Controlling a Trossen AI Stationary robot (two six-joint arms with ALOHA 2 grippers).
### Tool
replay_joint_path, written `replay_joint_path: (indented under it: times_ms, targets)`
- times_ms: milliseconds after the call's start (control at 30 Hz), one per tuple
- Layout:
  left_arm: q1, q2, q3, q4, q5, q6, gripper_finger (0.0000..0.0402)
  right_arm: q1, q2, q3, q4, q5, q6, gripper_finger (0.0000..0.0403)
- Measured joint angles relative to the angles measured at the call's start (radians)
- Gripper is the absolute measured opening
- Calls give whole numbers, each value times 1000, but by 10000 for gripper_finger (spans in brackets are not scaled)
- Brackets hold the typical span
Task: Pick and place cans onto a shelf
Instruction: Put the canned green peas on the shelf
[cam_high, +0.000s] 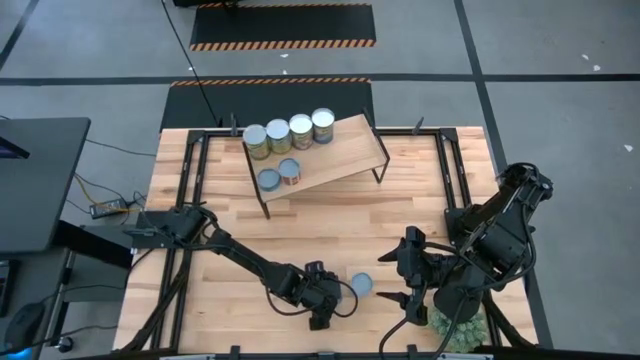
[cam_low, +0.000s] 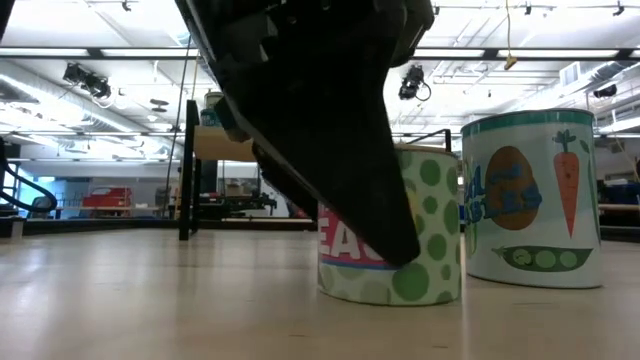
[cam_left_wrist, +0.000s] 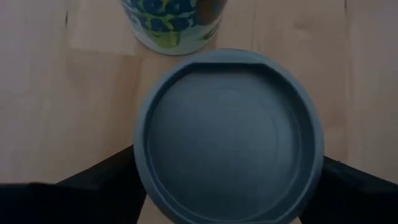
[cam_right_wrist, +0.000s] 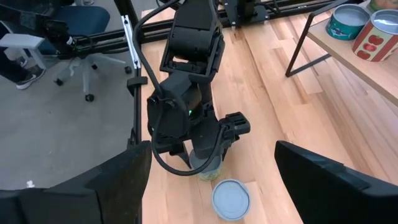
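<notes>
Your left hand is hanging over a can at the near edge of the surface, fingers spread on either side of its sides, not yet pinching. A second can is standing just beside it. Six more are sitting on the shelf at the far side. Expect a stiff metal tin, probably weighty if full, with a slick label; you're best taking it across the wall, below the rim. Your right hand is waiting open nearby.

Matt grey metal can top; smooth pale wood table.
</notes>
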Motion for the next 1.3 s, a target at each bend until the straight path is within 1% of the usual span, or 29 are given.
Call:
replay_joint_path:
  times_ms: [133,200,367,533,700,833,967,1033,1133,1200,1300]
  targets:
    - [0,0,0,6,1,-1,296,0,0,0,1,0,0,348]
    - [-1,0,0,7,1,-12,288,0,0,0,2,0,0,348]
    - [0,-1,1,1,-1,-35,287,0,0,0,2,0,4,348]
    - [11,-39,1,-82,-37,-61,286,0,0,0,1,-1,4,348]
    - [57,-110,1,-208,-92,-119,285,0,0,0,0,1,0,348]
    - [115,-175,2,-232,-148,-170,284,-5,0,0,-16,10,-2,348]
    - [183,-211,12,-246,-181,-170,284,-9,0,0,-26,10,-9,348]
    - [217,-215,43,-246,-190,-163,284,-9,0,0,-39,10,-11,348]
    - [266,-215,119,-341,-205,-122,284,-12,0,0,-60,10,-11,348]
    - [298,-215,170,-351,-224,-99,284,-18,0,0,-80,10,-11,348]
    - [348,-214,250,-434,-250,-64,284,-27,-2,0,-105,10,-12,348]
